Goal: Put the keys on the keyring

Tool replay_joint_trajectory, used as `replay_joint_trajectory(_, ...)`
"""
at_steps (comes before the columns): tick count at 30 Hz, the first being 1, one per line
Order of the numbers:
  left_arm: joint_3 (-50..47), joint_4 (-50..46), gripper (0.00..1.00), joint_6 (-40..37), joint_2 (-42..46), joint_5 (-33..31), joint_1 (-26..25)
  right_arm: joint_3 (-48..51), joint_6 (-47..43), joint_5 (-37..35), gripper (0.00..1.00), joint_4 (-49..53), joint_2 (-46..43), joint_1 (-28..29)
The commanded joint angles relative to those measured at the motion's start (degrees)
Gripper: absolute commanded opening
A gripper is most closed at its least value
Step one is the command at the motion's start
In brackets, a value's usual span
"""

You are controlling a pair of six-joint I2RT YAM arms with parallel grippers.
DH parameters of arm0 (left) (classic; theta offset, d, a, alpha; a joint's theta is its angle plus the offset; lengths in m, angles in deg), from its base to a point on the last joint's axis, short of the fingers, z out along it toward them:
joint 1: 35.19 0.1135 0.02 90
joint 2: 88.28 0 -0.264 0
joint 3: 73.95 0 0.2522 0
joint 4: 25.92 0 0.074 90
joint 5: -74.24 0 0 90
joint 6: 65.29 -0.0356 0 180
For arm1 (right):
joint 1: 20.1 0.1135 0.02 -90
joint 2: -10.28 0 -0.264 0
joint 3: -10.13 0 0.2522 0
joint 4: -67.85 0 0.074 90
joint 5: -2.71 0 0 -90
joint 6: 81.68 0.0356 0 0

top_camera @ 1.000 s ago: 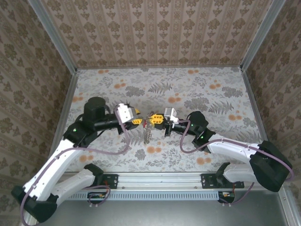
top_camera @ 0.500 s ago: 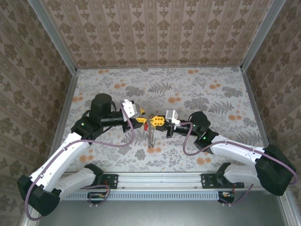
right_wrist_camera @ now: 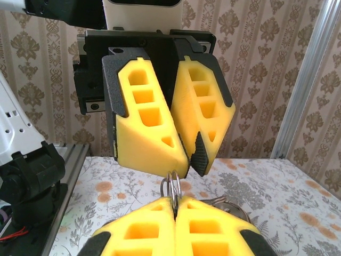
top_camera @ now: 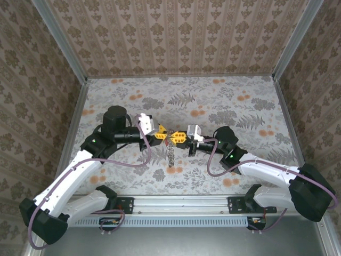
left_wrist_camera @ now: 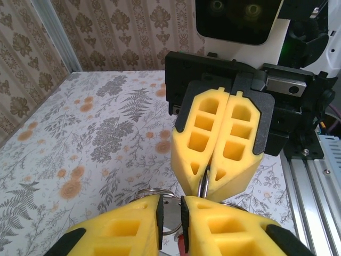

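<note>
**Q:** Right hand, state?
**A:** My right hand (top_camera: pixel 177 137) is clenched. In the right wrist view its two yellow pads (right_wrist_camera: pixel 144 229) sit flush against each other. The keyring (right_wrist_camera: pixel 172 188) stands edge-on out of the seam between them, so this hand is grasping the keyring.

**Q:** Left hand?
**A:** My left hand (top_camera: pixel 161 136) meets the right one tip to tip, above the floral worktop (top_camera: pixel 240 106). In the left wrist view a narrow slot runs between my left fingers (left_wrist_camera: pixel 122 229), and grey ring wire shows inside it. From the right wrist camera the left fingertips (right_wrist_camera: pixel 165 154) angle in towards each other and nearly meet just above the ring. I cannot tell whether they pinch the wire or only flank it.

**Q:** Where does the keyring sit overall?
**A:** Between the two hands. In the top view a grey, beady length of the keyring (top_camera: pixel 170 153) hangs straight down from where the hands meet. I cannot tell whether its lower end touches the worktop. In the left wrist view thin loops curve out beside my fingers.

**Q:** Keys?
**A:** One key (left_wrist_camera: pixel 181 247) shows as a sliver of red low in the slot between my left fingers, just under the ring wire. Too little of it shows to say whether it is threaded on.
</note>
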Motion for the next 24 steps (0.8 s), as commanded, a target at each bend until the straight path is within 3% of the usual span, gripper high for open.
replay_joint_trajectory(1, -1.2, -2.3, 0.23, -0.4, -0.1, 4.7, -0.5, -2.2, 0.4, -1.8, 0.00, -4.5, 0.6, 0.5)
replay_joint_trajectory(9, -1.3, -8.0, 0.28, -4.8, 0.4, 11.5, -0.6, -2.2, 0.8, -1.7, 0.00, -5.2, 1.2, 0.5)
replay_joint_trajectory(20, -2.6, -8.9, 0.34, -5.1, 1.9, 10.1, 0.3, -3.5, 0.5, -0.9, 0.00, -5.3, 2.3, 0.4)
replay_joint_trajectory(24, -2.3, -11.4, 0.37, -7.3, 2.3, 5.3, 0.5, -3.6, 0.4, -0.5, 0.00, -5.3, 2.9, 0.4)
